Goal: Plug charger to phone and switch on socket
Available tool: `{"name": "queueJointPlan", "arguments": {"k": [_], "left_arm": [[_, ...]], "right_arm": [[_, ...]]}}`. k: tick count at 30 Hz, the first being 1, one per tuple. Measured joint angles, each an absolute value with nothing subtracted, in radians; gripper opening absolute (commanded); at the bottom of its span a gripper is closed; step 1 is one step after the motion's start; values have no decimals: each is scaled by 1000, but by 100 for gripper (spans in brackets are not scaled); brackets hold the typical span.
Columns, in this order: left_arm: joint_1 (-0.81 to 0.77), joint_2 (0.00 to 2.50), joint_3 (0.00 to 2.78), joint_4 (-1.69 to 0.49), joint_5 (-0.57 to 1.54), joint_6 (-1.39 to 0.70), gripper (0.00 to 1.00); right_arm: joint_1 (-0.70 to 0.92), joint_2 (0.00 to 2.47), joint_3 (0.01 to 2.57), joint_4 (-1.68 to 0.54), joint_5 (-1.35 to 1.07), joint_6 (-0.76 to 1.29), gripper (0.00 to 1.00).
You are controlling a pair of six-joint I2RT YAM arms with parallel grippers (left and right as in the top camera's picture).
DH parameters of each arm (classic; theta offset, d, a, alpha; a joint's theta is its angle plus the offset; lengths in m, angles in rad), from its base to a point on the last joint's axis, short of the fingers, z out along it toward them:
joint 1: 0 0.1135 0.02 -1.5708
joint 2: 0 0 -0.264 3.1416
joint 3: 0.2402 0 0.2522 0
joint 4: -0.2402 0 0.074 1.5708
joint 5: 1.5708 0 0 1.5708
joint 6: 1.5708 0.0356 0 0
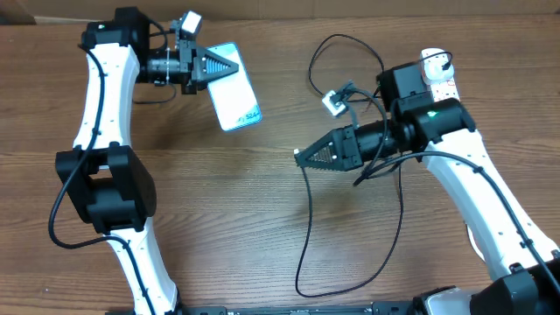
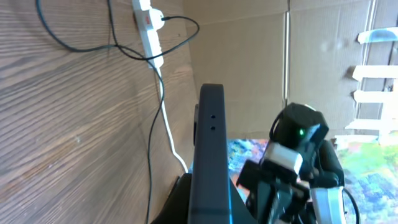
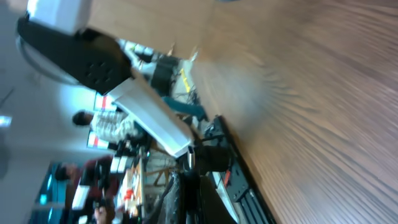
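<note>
Left pincer [image 1: 234, 63]: jaws closed together, its tip over the far edge of the phone [image 1: 236, 105], which it holds screen-up above the table [image 1: 219, 201]. Right pincer [image 1: 303, 156]: jaws closed. The charger [image 1: 308, 227] cable meets its tip and loops back toward the arm's base; whether it is gripped cannot be told. The socket [image 1: 442, 83] lies behind this pincer's wrist.

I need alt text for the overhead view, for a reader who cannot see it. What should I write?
On a wooden table, the left pincer grips the smartphone by its edge, while the shut right pincer seems to pinch the black charger cable. The white power strip lies partly hidden behind the right arm.
</note>
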State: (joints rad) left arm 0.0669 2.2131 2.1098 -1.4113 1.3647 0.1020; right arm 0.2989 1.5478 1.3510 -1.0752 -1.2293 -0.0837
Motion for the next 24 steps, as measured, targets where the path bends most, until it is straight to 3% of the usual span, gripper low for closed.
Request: {"name": "queueJointPlan", "arguments": {"k": [7,24], "left_arm": [[40,2213,2110,-1304,1446,1,4],[39,2213,2110,-1249,1519,-54,4]], "right_arm": [[359,1548,1349,-973,-1253,-72,4],[381,1600,1346,-603,-1187,277,4]]}}
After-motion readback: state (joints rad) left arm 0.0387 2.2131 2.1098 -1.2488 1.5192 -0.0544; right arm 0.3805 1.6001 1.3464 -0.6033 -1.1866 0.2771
